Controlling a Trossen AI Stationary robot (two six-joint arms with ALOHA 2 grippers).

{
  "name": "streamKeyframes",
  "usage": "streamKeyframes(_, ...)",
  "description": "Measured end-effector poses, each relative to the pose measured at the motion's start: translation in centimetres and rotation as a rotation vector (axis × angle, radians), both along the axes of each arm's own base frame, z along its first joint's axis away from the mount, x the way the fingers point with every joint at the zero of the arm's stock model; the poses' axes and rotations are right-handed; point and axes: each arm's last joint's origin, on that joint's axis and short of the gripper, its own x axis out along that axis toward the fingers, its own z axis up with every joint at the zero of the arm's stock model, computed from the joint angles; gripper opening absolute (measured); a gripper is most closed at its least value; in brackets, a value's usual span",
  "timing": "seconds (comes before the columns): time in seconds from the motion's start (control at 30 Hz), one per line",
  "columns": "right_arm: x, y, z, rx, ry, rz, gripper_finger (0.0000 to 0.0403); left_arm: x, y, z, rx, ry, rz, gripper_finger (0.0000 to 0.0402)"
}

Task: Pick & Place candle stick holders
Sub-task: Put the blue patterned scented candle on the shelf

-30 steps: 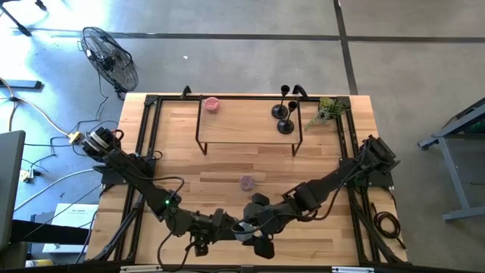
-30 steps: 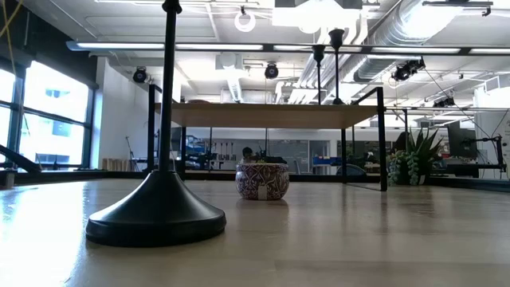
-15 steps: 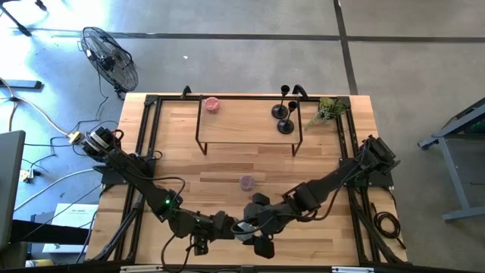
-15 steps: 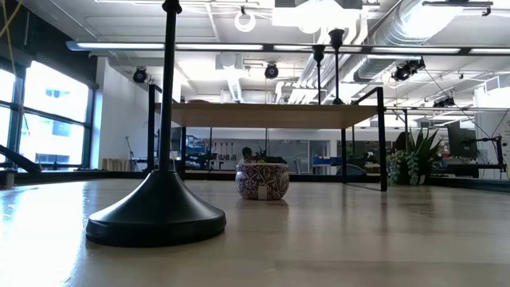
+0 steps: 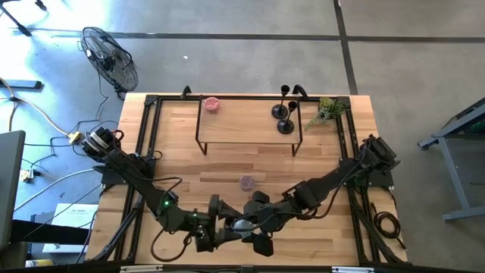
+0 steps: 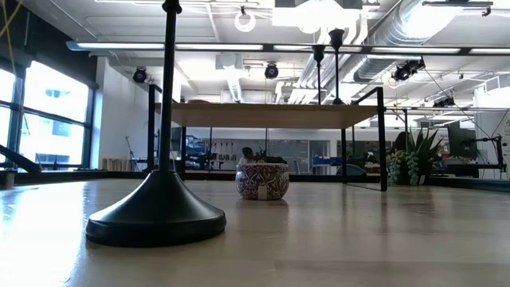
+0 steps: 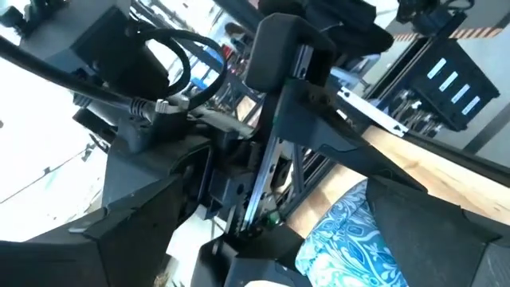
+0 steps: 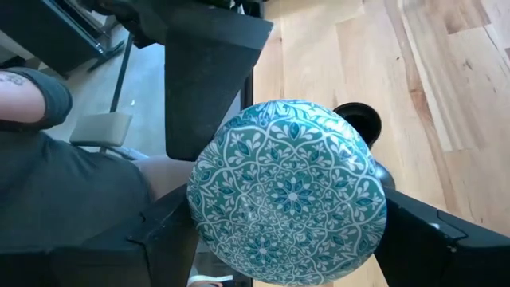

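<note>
One black candle stick holder [image 6: 159, 215] stands on its domed base near the table's front edge; its cup [image 8: 358, 119] shows beyond a teal patterned round tin [image 8: 287, 191]. Two more holders [image 5: 283, 115] stand on the raised shelf at the far right. My right gripper [image 5: 244, 224] is shut on the tin above the front middle of the table. My left gripper [image 5: 218, 220] is open just left of it. In the left wrist view its fingers stand on either side of the tin [image 7: 343, 239]; I cannot tell whether they touch it. My right gripper pinches the tin's round side wall [image 8: 199, 215] between its two fingers, one on each side. The patterned flat face is turned toward the wrist camera. The tin is lifted clear of the table, above the near holder.
A small purple patterned tin [image 5: 247, 182] stands mid-table and also shows in the low view [image 6: 262, 181]. A pink tin [image 5: 211, 104] sits on the shelf's left end. A potted plant [image 5: 327, 111] stands at the far right corner. A person's arm [image 8: 32, 88] shows beyond the table's front.
My left gripper has risen a little and has turned at the wrist. My right gripper and the tin have kept still.
</note>
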Motion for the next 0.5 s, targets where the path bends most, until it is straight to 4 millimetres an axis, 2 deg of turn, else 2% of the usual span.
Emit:
streamKeyframes(0.13, 0.0, 0.0, 0.0, -0.005, 0.0, -0.001, 0.0294, 0.0, 0.0, -0.2, 0.014, 0.015, -0.025, 0.0392)
streamKeyframes(0.4, 0.0, 0.0, 0.0, -0.006, -0.006, -0.005, 0.0294, 0.0, -0.5, -1.1, 0.077, 0.094, -0.207, 0.0392)
streamKeyframes(0.5, 0.0, 0.0, 0.0, -0.008, -0.008, -0.009, 0.0294, -0.1, -0.5, -1.3, 0.086, 0.107, -0.209, 0.0392)
